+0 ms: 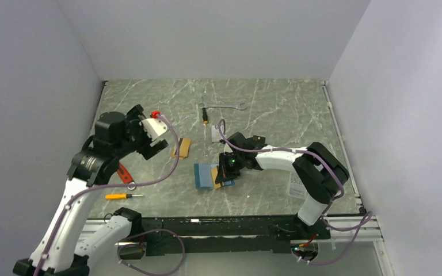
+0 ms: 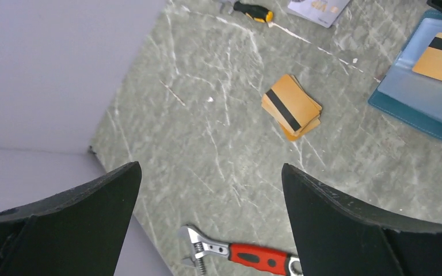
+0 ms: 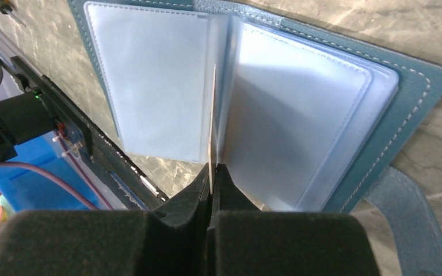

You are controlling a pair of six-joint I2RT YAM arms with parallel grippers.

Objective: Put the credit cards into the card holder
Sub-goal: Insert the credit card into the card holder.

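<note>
Even, diffuse light is falling from above on the grey-green marbled tabletop [image 1: 276,109], and the arms are casting only faint, soft-edged shadows there. In the left wrist view the stone is showing sharply, while the black padded fingers [image 2: 345,224] of the left gripper [image 2: 210,167] are sitting dark and featureless. In the right wrist view, glare is whitening the pale-blue clear pockets [image 3: 149,86] of the teal leather-like card holder [image 3: 420,80]. A grey shadow is lying just right of the thin tan plastic card [image 3: 213,115]. The right gripper [image 3: 212,172] is blurring, out of focus.
</note>
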